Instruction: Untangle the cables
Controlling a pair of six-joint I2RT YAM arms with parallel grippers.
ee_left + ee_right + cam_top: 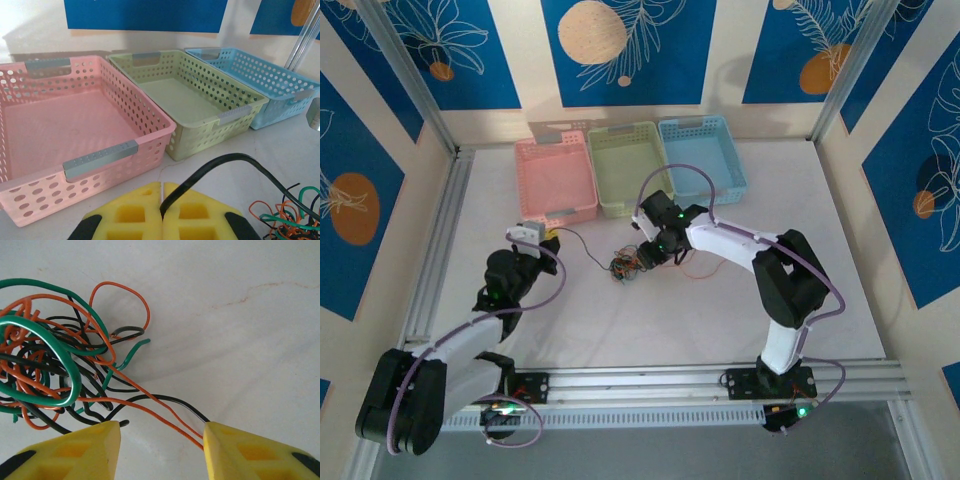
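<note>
The cables form a small clump (625,267) of black, orange and green wires in the middle of the white table. From it a black cable (235,157) arches over to my left gripper (162,187), whose yellow pads are shut on its end. In the top view that left gripper (545,240) sits left of the clump, with the black wire stretched between them. My right gripper (161,432) hangs just right of the clump (55,360), open. Two orange strands and one black strand (170,402) run through the gap and meet the right finger (235,450).
Three baskets stand in a row at the back: pink (570,213), green (625,207) and blue (720,197). The pink basket (100,157) is right in front of the left gripper. Aluminium frame rails run along the left side and the near edge.
</note>
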